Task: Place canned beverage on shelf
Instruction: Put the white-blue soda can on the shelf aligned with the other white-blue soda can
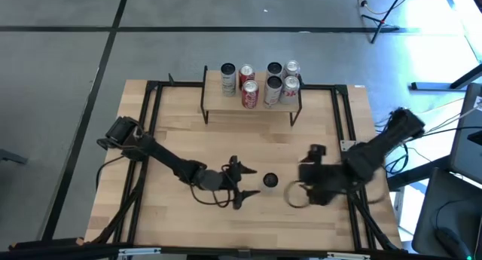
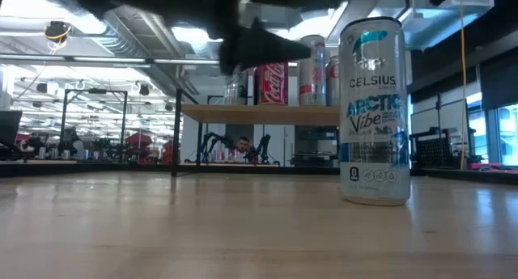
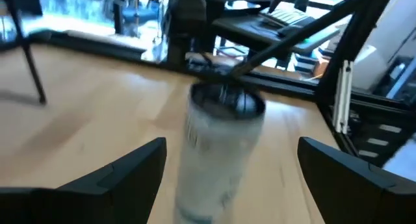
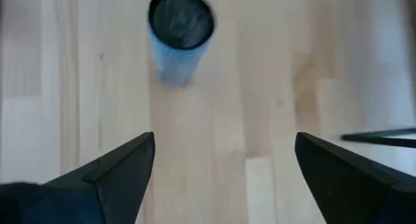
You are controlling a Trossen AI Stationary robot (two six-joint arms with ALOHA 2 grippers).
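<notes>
A tall white-and-blue Celsius can (image 1: 269,181) stands upright on its base on the wooden table, near the middle toward the front edge; the low view shows it as well (image 2: 374,109). My left gripper (image 1: 247,183) comes in level from the table's left. It is open, and the can (image 3: 221,152) stands just ahead of its fingertips, apart from both. My right gripper (image 4: 224,136) hangs open to the can's right, pointing steeply down, with bare table between its fingers and the can (image 4: 181,29) farther off. The shelf (image 1: 252,102) stands at the far edge.
Several cans (image 1: 260,83), among them red cola cans, stand on the shelf's board (image 2: 259,113), leaving bare board at its front. Black metal rails (image 1: 343,117) run along the table's sides. Free table lies between the can and the shelf.
</notes>
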